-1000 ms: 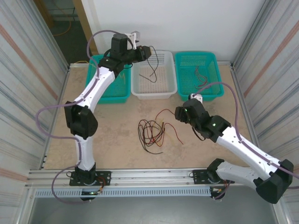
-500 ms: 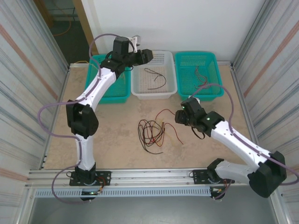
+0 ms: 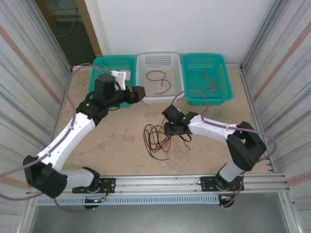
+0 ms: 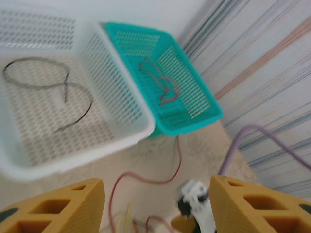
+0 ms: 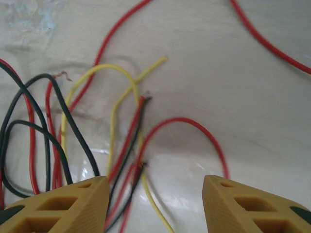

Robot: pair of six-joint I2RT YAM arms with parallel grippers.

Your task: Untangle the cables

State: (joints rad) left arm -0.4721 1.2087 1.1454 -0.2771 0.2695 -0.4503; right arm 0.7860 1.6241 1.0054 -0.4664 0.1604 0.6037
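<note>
The cables (image 3: 158, 138) lie tangled in red, yellow and black loops on the table's middle. My right gripper (image 3: 173, 129) is low over the tangle's right side. Its jaws stand open in the right wrist view, with red (image 5: 187, 124), yellow (image 5: 114, 114) and black (image 5: 34, 111) strands on the table between the right gripper (image 5: 155, 206) fingers. My left gripper (image 3: 141, 93) hovers in front of the white basket (image 3: 177, 77). It is the open left gripper (image 4: 155, 208), with nothing in it. One black cable (image 4: 48, 87) lies in the white basket (image 4: 121, 104).
A teal basket (image 3: 224, 77) at the back right holds a brownish cable (image 4: 163, 82). Another teal basket (image 3: 104, 63) stands at the back left. Corrugated walls close both sides. A loose red strand (image 4: 146, 180) runs toward the baskets.
The left gripper released the black cable into the white basket, opened and swung back. The right arm moved left onto the tangle.
</note>
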